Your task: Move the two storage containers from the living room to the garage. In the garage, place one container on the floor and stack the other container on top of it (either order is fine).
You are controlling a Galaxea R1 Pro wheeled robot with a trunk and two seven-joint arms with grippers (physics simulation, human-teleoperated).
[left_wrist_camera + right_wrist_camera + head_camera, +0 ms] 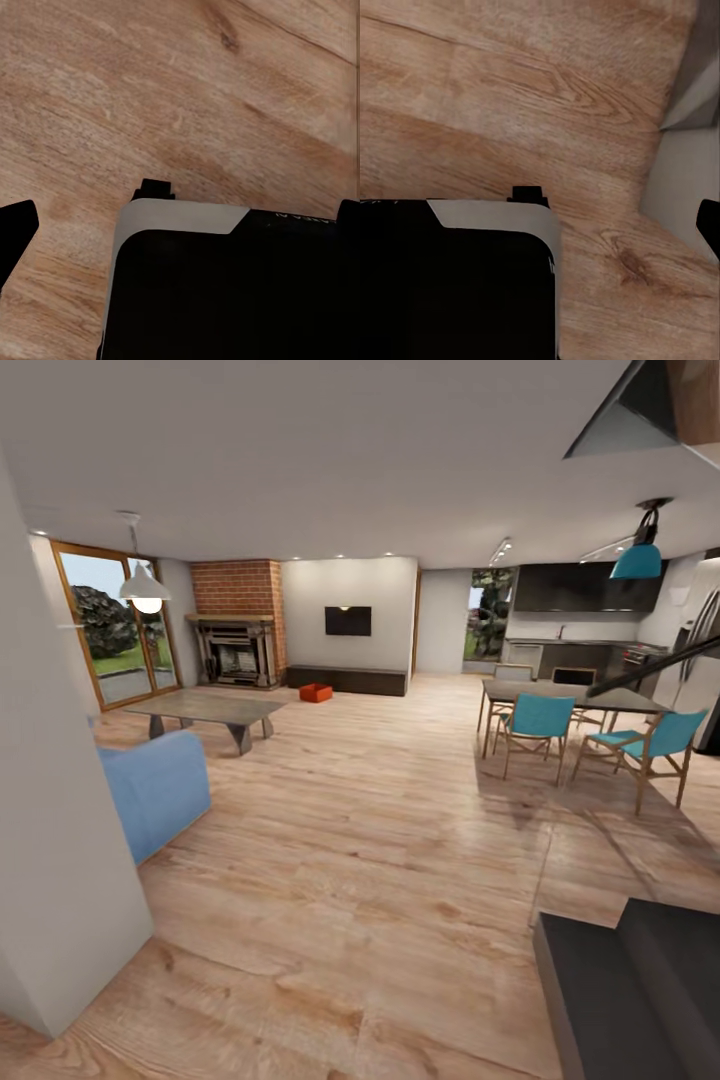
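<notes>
Both pincers are open. In the left wrist view a dark fingertip point(16, 232) pokes in at one edge and another at the opposite edge, above the robot's black base with a pale grey band point(176, 220). The right wrist view shows a dark fingertip point(709, 223) at one edge, a similar black body point(450, 289), and a pale grey wall foot point(682, 187) meeting the planks. Both look down at a light wood-plank floor point(187, 90) with visible grain and knots.

From the head view, one orange-red storage container point(316, 693) sits on the plank floor at the far end of the living room, just in front of a long, low dark cabinet point(347, 680) and near the foot of the brick fireplace point(238, 625). It is a small, open-topped rectangular box with smooth walls; its long axis seems to run roughly along the cabinet front, though it is too small to be sure.

A low coffee table point(205, 710) with a flat greyish top stands well apart from it, and a blue sofa point(155, 785) with soft rounded edges is nearer the camera. A white pendant lamp point(145, 585) hangs over the table. At the right stand a dark dining table point(570, 695) and teal chairs point(535, 720) with wooden legs.
</notes>
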